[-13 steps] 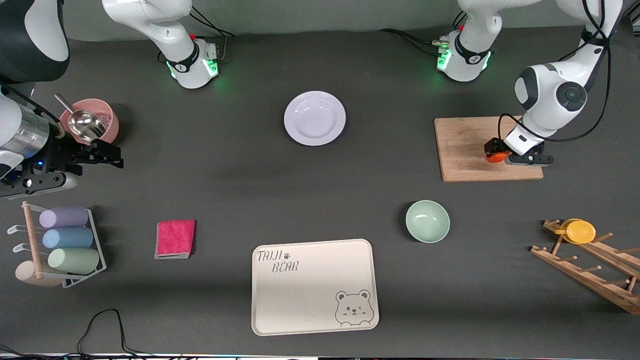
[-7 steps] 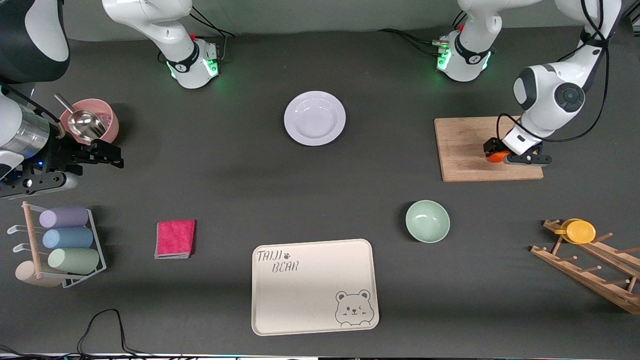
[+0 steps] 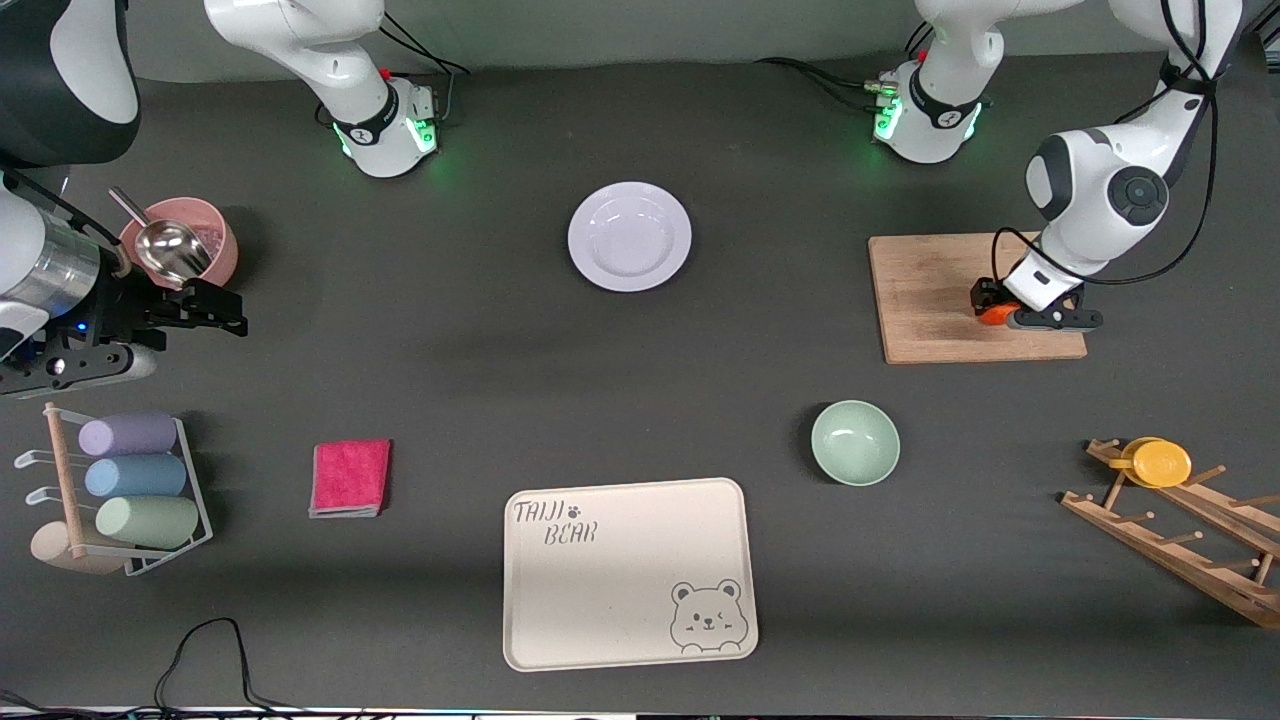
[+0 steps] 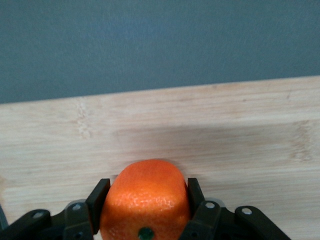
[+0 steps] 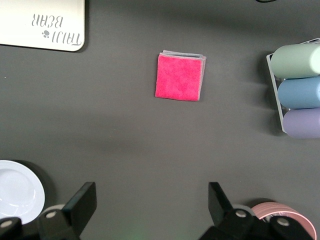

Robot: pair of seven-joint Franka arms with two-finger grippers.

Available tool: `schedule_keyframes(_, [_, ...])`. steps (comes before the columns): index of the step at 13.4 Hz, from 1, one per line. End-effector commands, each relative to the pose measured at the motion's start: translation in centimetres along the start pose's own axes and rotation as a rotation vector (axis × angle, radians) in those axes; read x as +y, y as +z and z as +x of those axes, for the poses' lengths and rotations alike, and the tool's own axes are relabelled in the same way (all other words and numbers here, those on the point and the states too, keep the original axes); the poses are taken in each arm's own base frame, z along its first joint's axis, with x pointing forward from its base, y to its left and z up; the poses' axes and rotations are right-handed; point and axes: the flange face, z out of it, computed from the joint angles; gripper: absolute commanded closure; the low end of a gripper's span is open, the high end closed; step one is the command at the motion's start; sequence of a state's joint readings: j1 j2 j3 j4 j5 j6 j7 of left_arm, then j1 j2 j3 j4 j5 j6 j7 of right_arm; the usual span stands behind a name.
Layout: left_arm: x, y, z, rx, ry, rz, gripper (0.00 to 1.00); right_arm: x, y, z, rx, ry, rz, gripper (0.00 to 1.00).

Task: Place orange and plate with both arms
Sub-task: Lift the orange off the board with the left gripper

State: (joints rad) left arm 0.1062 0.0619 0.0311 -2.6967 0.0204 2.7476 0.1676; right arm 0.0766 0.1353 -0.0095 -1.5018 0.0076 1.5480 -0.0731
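Left wrist view shows the left tool has just clenched on the small dimpled orange, which sits on the wooden cutting board: lifting looks next. Right tool waits spread, well apart from the round white plate on the desk.

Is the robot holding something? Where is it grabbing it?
The left gripper pinches the orange by its two sides, on the cutting board. The right gripper holds nothing.

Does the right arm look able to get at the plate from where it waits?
Probably yes. The right tool waits open near the pink cup, and only bare table lies between it and the plate. The left tool is away, shut on the orange.
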Motion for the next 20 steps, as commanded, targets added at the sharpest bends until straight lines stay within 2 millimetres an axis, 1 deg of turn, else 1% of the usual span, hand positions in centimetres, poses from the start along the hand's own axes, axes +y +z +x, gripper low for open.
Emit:
schedule_keyframes(1, [-0.4, -8.3, 4.1, -0.008, -0.01, 0.004, 0.48, -0.1, -0.2, -0.3, -0.018, -0.01, 0.003, 0.48])
schedule_keyframes(2, [-0.7, -11.6, 5.6, -0.035, -0.011, 0.001, 0.48, -0.3, -0.3, -0.4, -0.021, -0.01, 0.003, 0.83])
schedule_keyframes(3, [-1.0, -14.8, 7.0, -0.04, -0.011, 0.002, 0.48, -0.3, -0.4, -0.4, -0.023, -0.007, 0.003, 1.0])
schedule_keyframes(4, [-1.3, -17.6, 7.6, -0.036, -0.012, 0.001, 0.48, -0.4, -0.3, -0.5, -0.035, -0.012, 0.004, 1.0])
schedule_keyframes(5, [-1.4, -19.8, 7.8, -0.033, -0.014, 0.003, 0.48, -0.4, -0.3, -0.6, -0.036, -0.009, 0.004, 1.0])
schedule_keyframes(7, [-1.2, -23.6, 8.3, -0.039, -0.019, 0.004, 0.48, -0.2, -0.2, -0.6, -0.039, -0.009, 0.006, 1.0])
schedule_keyframes(8, [-0.6, -25.2, 8.5, -0.054, -0.019, 0.003, 0.48, -0.2, -0.3, -0.6, -0.038, -0.009, 0.007, 1.0])
schedule_keyframes(9, [0.8, -27.1, 8.9, -0.065, -0.02, 0.009, 0.48, -0.1, -0.2, -0.6, -0.039, 0.003, 0.007, 0.77])
schedule_keyframes(10, [1.7, -28.8, 9.0, -0.074, -0.032, 0.013, 0.48, 0.0, -0.1, -0.6, -0.042, 0.005, 0.007, 0.04])
schedule_keyframes(11, [3.8, -30.0, 9.2, -0.078, -0.043, 0.021, 0.48, 0.0, -0.1, -0.6, -0.041, 0.005, 0.008, 0.0])
schedule_keyframes(13, [10.6, -31.0, 9.2, -0.077, -0.084, 0.05, 0.48, -0.1, 0.0, -0.5, -0.044, 0.005, 0.008, 0.0])
schedule_keyframes(14, [14.8, -31.0, 8.8, -0.067, -0.105, 0.062, 0.48, -0.1, 0.1, -0.4, -0.044, 0.005, 0.009, 0.0])
schedule_keyframes(16, [23.9, -30.2, 7.4, -0.054, -0.138, 0.045, 0.48, -0.2, 0.1, -0.4, -0.044, 0.007, 0.027, 0.0])
schedule_keyframes(18, [31.7, -29.7, 5.3, -0.018, -0.17, 0.011, 0.48, -0.1, 0.7, -0.2, -0.051, 0.01, 0.053, 0.0])
schedule_keyframes(20, [38.6, -30.0, 3.7, -0.005, -0.19, -0.025, 0.49, -0.2, 1.6, 0.5, -0.061, 0.009, 0.066, 0.0])
